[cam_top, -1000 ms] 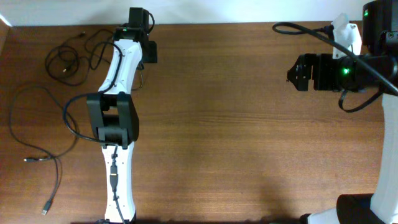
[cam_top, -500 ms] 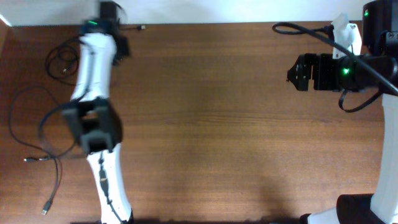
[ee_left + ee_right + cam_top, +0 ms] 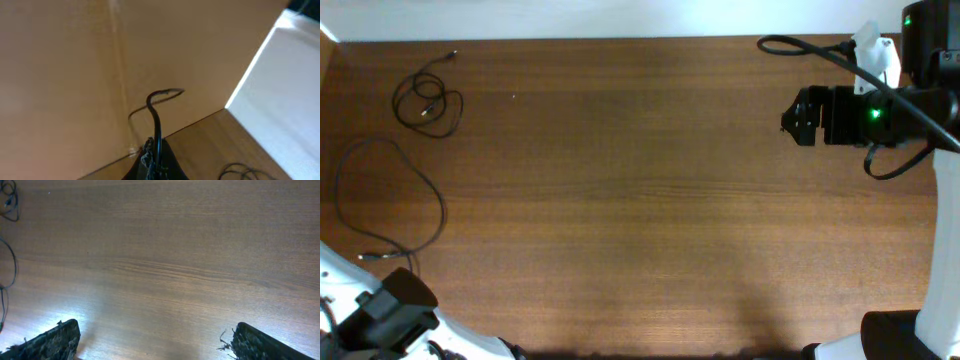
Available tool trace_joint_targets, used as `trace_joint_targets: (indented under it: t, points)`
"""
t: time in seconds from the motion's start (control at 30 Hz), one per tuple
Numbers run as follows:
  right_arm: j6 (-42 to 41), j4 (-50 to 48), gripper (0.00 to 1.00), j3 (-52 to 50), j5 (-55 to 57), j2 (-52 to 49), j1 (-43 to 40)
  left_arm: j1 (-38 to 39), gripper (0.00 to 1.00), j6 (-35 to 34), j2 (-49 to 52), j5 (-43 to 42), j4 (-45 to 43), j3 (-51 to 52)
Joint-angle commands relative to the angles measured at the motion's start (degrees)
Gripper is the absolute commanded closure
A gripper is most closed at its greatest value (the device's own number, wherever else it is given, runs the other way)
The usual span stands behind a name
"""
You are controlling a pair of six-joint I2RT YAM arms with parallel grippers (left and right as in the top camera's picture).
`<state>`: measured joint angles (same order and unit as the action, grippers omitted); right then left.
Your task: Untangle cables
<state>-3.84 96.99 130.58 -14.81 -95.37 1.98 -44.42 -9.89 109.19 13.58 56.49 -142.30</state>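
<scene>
Left gripper (image 3: 155, 160) pinched shut on one cable (image 3: 154, 107), held up off to the side — I reckon to separate it from the coil (image 3: 428, 103). Right gripper (image 3: 155, 340) wide, empty — waiting.

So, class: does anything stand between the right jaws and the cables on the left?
Nothing visible does. Only bare table lies between the right gripper, jaws open, and the coiled cable or the long loop. The left arm sits in the near corner, off that line.
</scene>
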Motion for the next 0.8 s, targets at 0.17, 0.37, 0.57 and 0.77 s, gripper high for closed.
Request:
trace_joint_targets:
  t: [0.17, 0.37, 0.57, 0.77]
  points:
    - [0.4, 0.3, 0.01, -0.1, -0.1, -0.8, 0.3, -1.5, 1.0, 8.5, 5.1, -0.1, -2.1, 0.9]
    - [0.4, 0.3, 0.01, -0.1, -0.1, -0.8, 0.3, -1.5, 0.01, 8.2, 5.2, -0.3, -0.9, 0.9]
    - [0.4, 0.3, 0.01, -0.1, -0.1, -0.8, 0.3, -1.5, 0.96, 8.0, 3.9, -7.6, 1.2, 0.8]
    - [0.4, 0.3, 0.01, -0.1, -0.1, -0.8, 0.3, -1.5, 0.0, 8.0, 4.0, 2.8, 14.4, 0.9]
